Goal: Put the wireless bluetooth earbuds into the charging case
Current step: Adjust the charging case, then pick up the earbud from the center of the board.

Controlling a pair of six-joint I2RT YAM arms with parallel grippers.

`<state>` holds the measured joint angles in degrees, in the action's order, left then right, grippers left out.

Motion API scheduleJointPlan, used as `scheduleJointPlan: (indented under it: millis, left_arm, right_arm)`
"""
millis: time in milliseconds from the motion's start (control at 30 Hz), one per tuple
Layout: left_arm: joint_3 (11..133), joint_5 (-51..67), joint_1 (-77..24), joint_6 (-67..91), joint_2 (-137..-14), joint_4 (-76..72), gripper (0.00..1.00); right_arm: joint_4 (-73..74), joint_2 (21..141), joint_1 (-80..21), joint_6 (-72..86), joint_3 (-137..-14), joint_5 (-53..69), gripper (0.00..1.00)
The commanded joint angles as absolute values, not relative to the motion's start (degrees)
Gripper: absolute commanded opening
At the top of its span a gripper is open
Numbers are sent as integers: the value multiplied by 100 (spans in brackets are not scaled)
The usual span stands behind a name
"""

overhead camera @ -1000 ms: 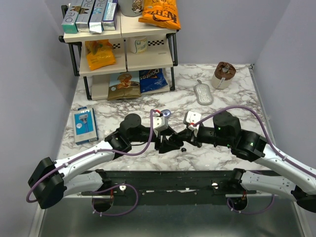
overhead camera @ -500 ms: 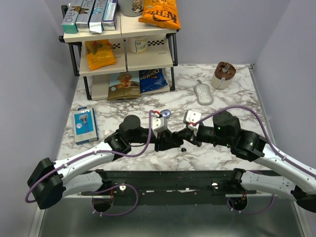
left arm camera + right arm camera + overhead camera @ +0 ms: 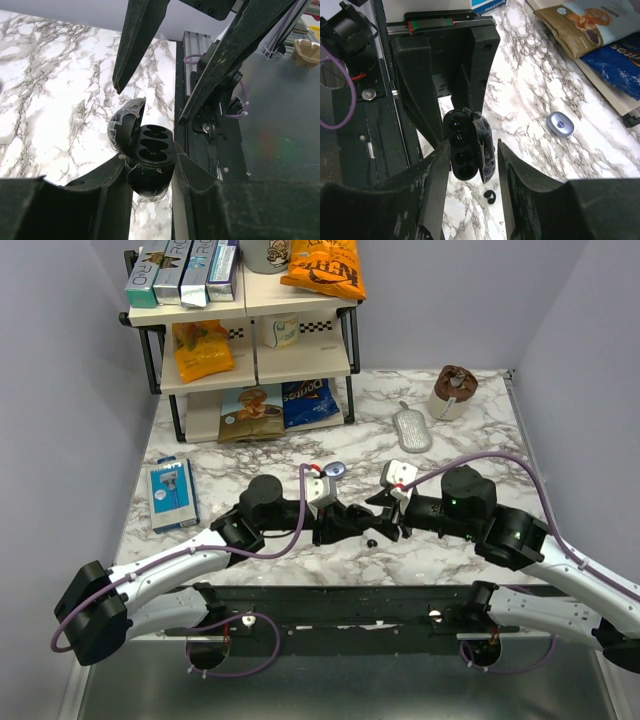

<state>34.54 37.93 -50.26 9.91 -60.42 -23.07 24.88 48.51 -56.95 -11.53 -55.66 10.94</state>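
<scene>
The charging case (image 3: 150,160) is a black oval shell with its lid swung open and dark hollows showing. My left gripper (image 3: 149,156) is shut on its base and holds it well above the marble. The same case (image 3: 467,145) shows in the right wrist view between the fingers of my right gripper (image 3: 472,146), which stands open with gaps on both sides. From above, the left gripper (image 3: 345,523) and right gripper (image 3: 385,512) face each other tip to tip. One small black earbud (image 3: 371,541) lies on the table below the case (image 3: 490,196). I cannot tell whether a bud sits inside the case.
A small lavender oval case (image 3: 334,468) lies just behind the grippers. A blue box (image 3: 170,493) sits at the left, a grey oval brush (image 3: 411,430) and a brown cup (image 3: 453,390) at the back right. A snack rack (image 3: 250,330) fills the back left.
The left gripper has closed on the charging case. The right gripper has opened off it and drawn back slightly to the right.
</scene>
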Motion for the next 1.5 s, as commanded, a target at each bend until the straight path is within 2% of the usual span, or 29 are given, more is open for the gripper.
scheduleJointPlan:
  millis: [0,67,100,200,333,467,500,600,833,1267,1467]
  left_arm:
    - [3349,3665,-5019,958,-5863,-2549,8]
    - [3296,3517,-5019,1028,-5819,-2575,4]
    - [3278,3446,-5019,1046,-5766,-2575,1]
    - [3165,3121,-5019,1142,-5617,-2514,0]
    - [2787,2480,-5019,1344,-5230,-2750,0]
    - [2129,1496,-5054,1546,-4581,-2997,0]
    - [2040,1338,-5071,1599,-4301,-3041,0]
    - [1881,854,-5176,1530,-3904,-2928,0]
    - [1951,572,-5378,1450,-3911,-2646,0]
    - [1793,194,-5809,1512,-4052,-2821,0]
    - [1723,70,-5906,1494,-4034,-2813,0]
  right_arm:
    - [2276,4650,-5722,-932,-5669,758,53]
    - [2093,4449,-5722,-731,-5617,406,54]
    - [2005,4360,-5722,-642,-5503,-66,60]
    - [1740,4132,-5713,-54,-5205,-1417,72]
    - [1854,4201,-5661,806,-4791,-2170,73]
    - [2179,4429,-5564,2079,-4176,-2163,67]
    - [2188,4482,-5537,2274,-4053,-2101,58]
    - [2145,4780,-5458,2724,-3587,-1690,47]
    - [1926,5993,-5344,2865,-3402,-1082,46]
    - [1319,6645,-5080,2900,-3094,-835,42]
    - [1196,6899,-5054,2883,-3129,-870,47]
